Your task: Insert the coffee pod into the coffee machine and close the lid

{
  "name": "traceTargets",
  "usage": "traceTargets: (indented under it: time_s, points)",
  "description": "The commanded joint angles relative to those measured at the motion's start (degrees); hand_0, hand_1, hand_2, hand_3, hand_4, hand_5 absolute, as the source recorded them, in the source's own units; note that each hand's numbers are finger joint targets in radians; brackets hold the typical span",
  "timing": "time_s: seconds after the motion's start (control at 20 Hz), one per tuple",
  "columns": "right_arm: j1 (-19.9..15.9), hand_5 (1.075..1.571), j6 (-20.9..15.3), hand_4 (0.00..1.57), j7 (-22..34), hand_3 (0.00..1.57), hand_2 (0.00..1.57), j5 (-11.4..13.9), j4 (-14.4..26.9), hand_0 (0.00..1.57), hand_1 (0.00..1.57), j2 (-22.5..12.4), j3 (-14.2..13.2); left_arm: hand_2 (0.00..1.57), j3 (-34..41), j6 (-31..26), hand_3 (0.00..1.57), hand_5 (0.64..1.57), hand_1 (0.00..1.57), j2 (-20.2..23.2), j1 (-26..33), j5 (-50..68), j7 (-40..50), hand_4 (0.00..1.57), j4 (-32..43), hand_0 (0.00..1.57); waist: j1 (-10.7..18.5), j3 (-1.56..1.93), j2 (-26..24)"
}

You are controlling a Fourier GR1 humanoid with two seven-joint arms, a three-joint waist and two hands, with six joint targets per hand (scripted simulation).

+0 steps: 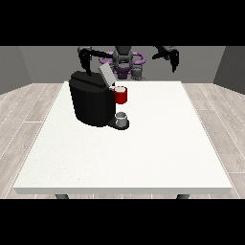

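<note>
- Firstly, at the left: hand at the view's left (86,58), raised over the back of the coffee machine (91,103). Fingers hanging down, relaxed, holding nothing.
- Then the coffee machine itself, black, standing on the left half of the surface (143,153). Lid (105,74) tilted up and open, so not yet closed.
- Just to the right of the lid, a red thing at the machine (121,94), at the height of the opening.
- Below it, a grey thing (121,116) on the foot of the machine. Cannot tell whether this is the coffee pod or only a cup; no other grey piece plainly visible on the surface.
- Seen from the nearer hand, the grey thing lies lower and toward the camera, slightly to the view's right. Upright and squat, no long axis to align with.
- Lastly, at the right: hand at the view's right (170,52), raised too and well apart from the machine. Fingers pointing down, relaxed, holding nothing.
- Judged so: nearer hand probably better for the first reach and for the lid.
</note>
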Motion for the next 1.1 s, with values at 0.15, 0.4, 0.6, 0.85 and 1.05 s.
traceTargets:
  time_s: [0.15, 0.4, 0.6, 0.85, 1.05]
  points:
    - [-3.0, 1.571, 1.6, 0.0, 2.4, 0.0, 0.0, -0.2, 2.0, 0.0, 0.0, 0.0, 2.2, 0.0, -1.8, 2.2, 0.0, 1.571, 0.0, 0.1, 7.4, 0.3, -0.4, 0.37, -8.0, 0.0, -2.1, -0.01, 1.2]
    - [-4.0, 1.571, 5.0, 0.0, -2.9, 0.0, 0.0, 0.0, 5.1, 0.0, 0.0, -0.8, 3.0, 0.0, -1.8, 3.5, 0.0, 1.571, 0.0, 0.0, 5.3, 2.5, 4.6, 0.34, -12.0, 0.0, -2.4, 0.0, 4.1]
    - [-6.7, 1.571, 3.0, 0.0, -2.6, 0.0, 0.0, 1.1, 5.4, 0.0, 0.0, 1.2, 4.6, 0.0, -2.8, 5.1, 0.0, 1.571, 0.0, 1.1, 7.5, -0.2, 1.1, 0.31, -11.3, 0.0, -3.1, -0.01, 6.0]
    - [-11.3, 1.571, 1.4, 0.13, -0.9, 0.0, 0.0, 1.6, 5.2, 0.0, 0.0, 0.8, 4.4, 0.0, 0.3, 2.8, 0.0, 1.571, 0.0, 5.4, 6.9, 2.3, -1.4, 0.35, -8.6, 0.0, -3.8, -0.02, 7.9]
    - [-12.2, 1.571, 4.0, 0.2, -3.6, 0.0, 0.0, 2.4, 7.9, 0.0, 0.0, -1.9, 4.2, 0.0, -1.9, 3.8, 0.0, 1.571, 0.0, 3.5, 8.5, 2.0, 0.5, 0.36, -12.3, 0.0, -1.7, -0.01, 8.0]
